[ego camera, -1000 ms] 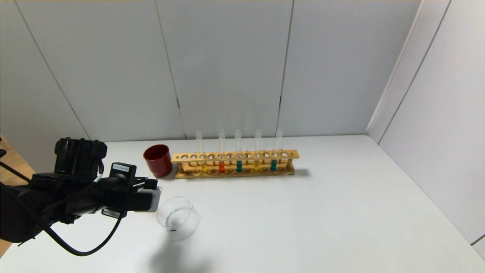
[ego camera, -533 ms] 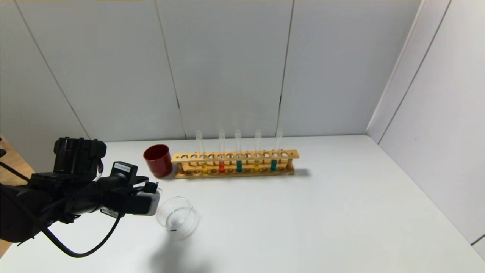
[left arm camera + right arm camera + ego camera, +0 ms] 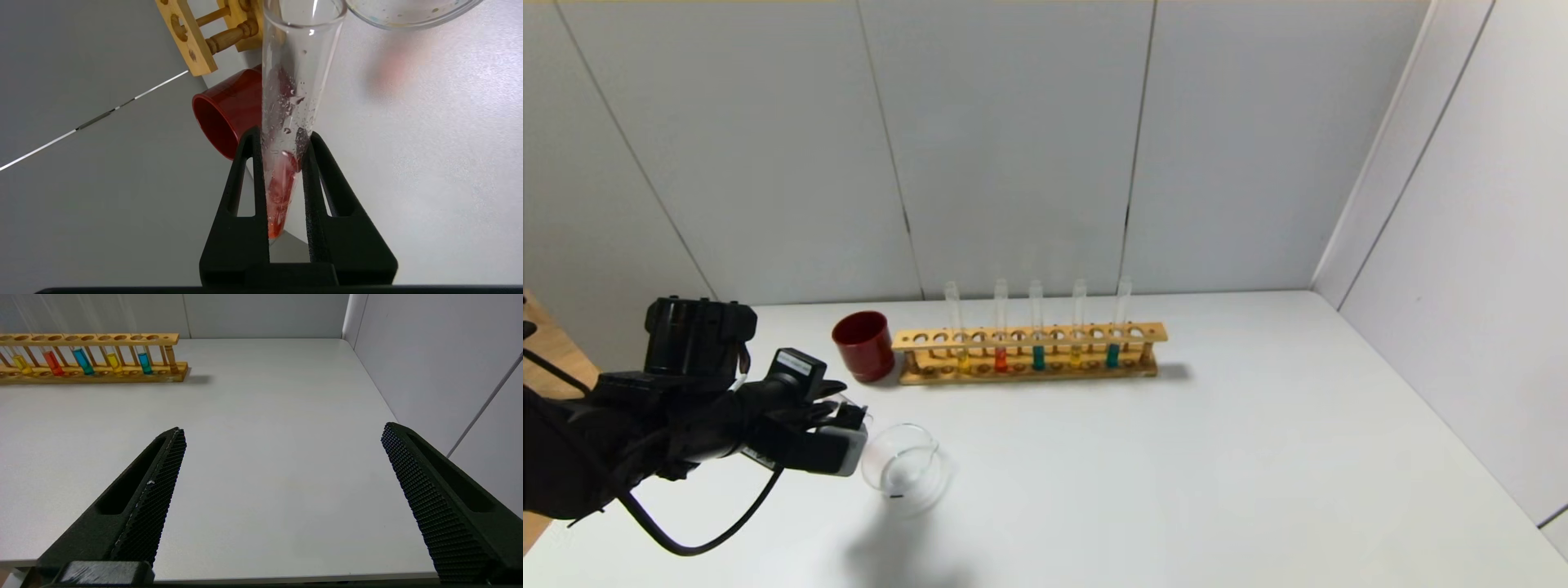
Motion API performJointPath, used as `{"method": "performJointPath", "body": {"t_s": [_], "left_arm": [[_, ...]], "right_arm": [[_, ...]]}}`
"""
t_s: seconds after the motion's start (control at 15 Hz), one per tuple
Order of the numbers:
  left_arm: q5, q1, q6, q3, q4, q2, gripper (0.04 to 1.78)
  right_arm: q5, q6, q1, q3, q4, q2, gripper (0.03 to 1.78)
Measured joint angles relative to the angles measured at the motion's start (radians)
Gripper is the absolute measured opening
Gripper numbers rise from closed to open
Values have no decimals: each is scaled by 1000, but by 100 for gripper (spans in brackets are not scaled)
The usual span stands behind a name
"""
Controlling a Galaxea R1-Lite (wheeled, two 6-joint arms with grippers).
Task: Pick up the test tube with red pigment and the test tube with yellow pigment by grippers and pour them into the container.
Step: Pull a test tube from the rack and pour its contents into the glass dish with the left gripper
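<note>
Step in hand, by my read: red pour. Left end effector [image 3: 282, 143] sits left of the glass dish [image 3: 905, 469] near the table's [image 3: 1176, 457] left front, fingers closed tight on the red test tube [image 3: 292, 106], which lies tipped with its open mouth right at the dish rim. Red liquid is pooled at the tube's closed end between the fingers [image 3: 253, 179]; a red film and droplets run up the inner wall. Dish looks close to dry, only a few specks on the glass, so I'd judge the pour barely begun.

Next move likely needs more wrist roll so the closed end rises above the mouth, with the lip kept over the dish; otherwise liquid lands on the table.

Dark red cup [image 3: 863, 345] stands behind the dish, touching or just beside the wooden rack's [image 3: 1029, 353] left end; contents not visible.

Rack, left to right: yellow tube [image 3: 963, 359], second red tube [image 3: 1001, 358], teal tube [image 3: 1038, 356], second yellow tube [image 3: 1076, 355], second teal tube [image 3: 1112, 354]. All upright, liquid only at the base. Either yellow would serve the yellow pour.

Right end effector [image 3: 282, 465] idle over the table's bare right side, fingers spread wide, holding nothing.
</note>
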Motion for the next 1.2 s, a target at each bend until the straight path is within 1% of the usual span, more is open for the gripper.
{"method": "performJointPath", "body": {"t_s": [0.33, 0.6, 1.0, 1.2], "left_arm": [[-1, 0, 2, -6, -89, 44, 30], [-29, -2, 13, -8, -85, 62, 30], [-37, -2, 29, -9, -85, 79, 30], [-67, 2, 58, -23, -84, 90, 30]], "right_arm": [[0, 0, 0, 0, 0, 0, 175], [0, 0, 0, 0, 0, 0, 175], [0, 0, 0, 0, 0, 0, 175], [0, 0, 0, 0, 0, 0, 175]]}}
